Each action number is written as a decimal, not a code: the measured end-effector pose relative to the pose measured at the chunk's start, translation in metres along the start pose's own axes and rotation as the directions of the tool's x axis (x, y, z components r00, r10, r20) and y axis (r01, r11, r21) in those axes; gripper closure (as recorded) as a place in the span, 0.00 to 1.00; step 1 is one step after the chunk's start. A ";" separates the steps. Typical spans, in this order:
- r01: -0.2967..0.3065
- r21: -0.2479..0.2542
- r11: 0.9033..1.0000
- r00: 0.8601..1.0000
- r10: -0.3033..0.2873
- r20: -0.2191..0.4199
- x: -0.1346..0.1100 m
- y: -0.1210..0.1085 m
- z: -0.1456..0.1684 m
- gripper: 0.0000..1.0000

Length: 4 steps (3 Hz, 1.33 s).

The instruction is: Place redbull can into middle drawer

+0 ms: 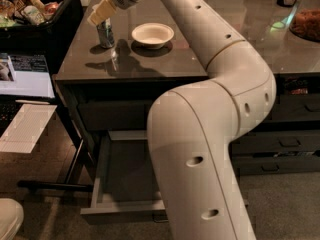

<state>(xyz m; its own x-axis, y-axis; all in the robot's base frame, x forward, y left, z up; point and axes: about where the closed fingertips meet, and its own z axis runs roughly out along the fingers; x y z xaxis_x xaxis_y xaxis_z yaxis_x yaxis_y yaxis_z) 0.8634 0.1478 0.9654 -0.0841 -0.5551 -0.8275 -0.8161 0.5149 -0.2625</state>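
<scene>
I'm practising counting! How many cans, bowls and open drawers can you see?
redbull can: 1
white bowl: 1
middle drawer, open: 1
Total: 3
The gripper sits at the redbull can's top.

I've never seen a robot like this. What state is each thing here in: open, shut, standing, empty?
redbull can, standing upright on the counter.
claw, at the can's top, over the counter's left end.
middle drawer, pulled open; the part that shows is empty.
top drawer, shut.
white bowl, upright, looks empty.
laptop, open, screen lit.
</scene>
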 end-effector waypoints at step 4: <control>-0.002 -0.133 0.991 1.000 -0.001 -0.026 0.010 0.029 0.038 0.21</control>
<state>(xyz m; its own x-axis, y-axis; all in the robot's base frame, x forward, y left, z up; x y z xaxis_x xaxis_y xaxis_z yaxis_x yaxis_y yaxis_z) 0.8604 0.1819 0.9312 -0.0979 -0.5721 -0.8143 -0.8845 0.4250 -0.1923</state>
